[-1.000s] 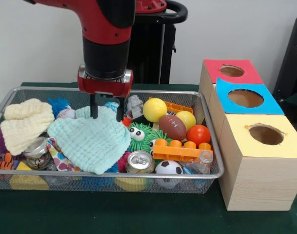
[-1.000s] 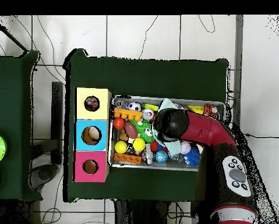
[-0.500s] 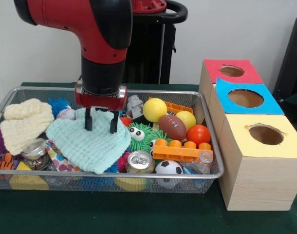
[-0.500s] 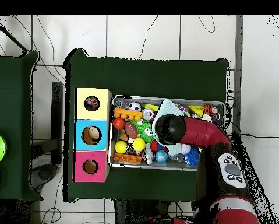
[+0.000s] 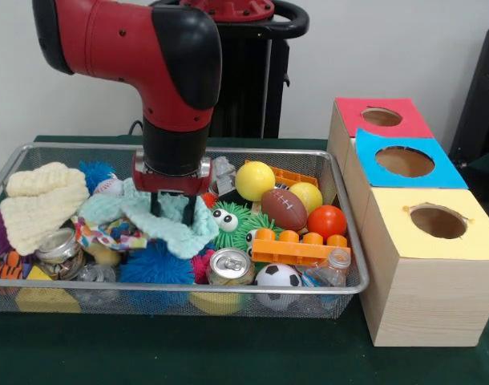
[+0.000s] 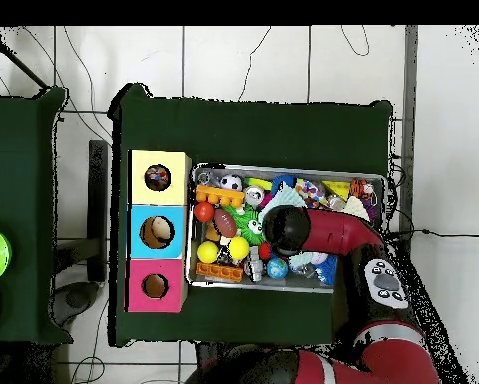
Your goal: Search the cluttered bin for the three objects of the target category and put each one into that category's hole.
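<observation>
Bunching under the gripper (image 5: 173,210), the mint cloth (image 5: 160,220) is seen between fully open fingers, the holed boxes (image 5: 405,160) lying well off toward the football's side.

The arm (image 5: 148,56) is glossy red with rounded black joint sections and a red wrist collar.

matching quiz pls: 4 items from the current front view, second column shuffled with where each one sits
1. soda can
2. cream cloth
3. red-topped box
4. mint cloth

a. bin's left end
b. farthest of the three boxes
c. under the gripper, bunched up
d. at the bin's front wall, beside the soccer ball

Pairs: 1-d, 2-a, 3-b, 4-c
</observation>
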### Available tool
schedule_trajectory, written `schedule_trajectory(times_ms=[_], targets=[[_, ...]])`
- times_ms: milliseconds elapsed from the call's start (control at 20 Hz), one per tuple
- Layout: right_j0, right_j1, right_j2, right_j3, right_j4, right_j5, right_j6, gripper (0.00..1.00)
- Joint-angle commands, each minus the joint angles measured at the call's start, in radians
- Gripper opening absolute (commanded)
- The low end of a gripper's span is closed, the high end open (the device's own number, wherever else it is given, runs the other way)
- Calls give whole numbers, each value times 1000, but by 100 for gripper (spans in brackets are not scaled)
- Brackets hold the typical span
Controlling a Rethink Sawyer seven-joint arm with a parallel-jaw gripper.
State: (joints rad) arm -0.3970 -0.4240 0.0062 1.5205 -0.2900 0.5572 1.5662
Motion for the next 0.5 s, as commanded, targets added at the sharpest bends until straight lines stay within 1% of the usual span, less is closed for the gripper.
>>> schedule_trajectory(times_ms=[50, 200, 350, 500], targets=[[3, 63, 23, 5, -62, -39, 51, 0], [10, 55, 20, 0, -55, -47, 65, 0], [4, 60, 36, -11, -44, -34, 55, 0], [3, 19, 52, 3, -19, 16, 45, 0]])
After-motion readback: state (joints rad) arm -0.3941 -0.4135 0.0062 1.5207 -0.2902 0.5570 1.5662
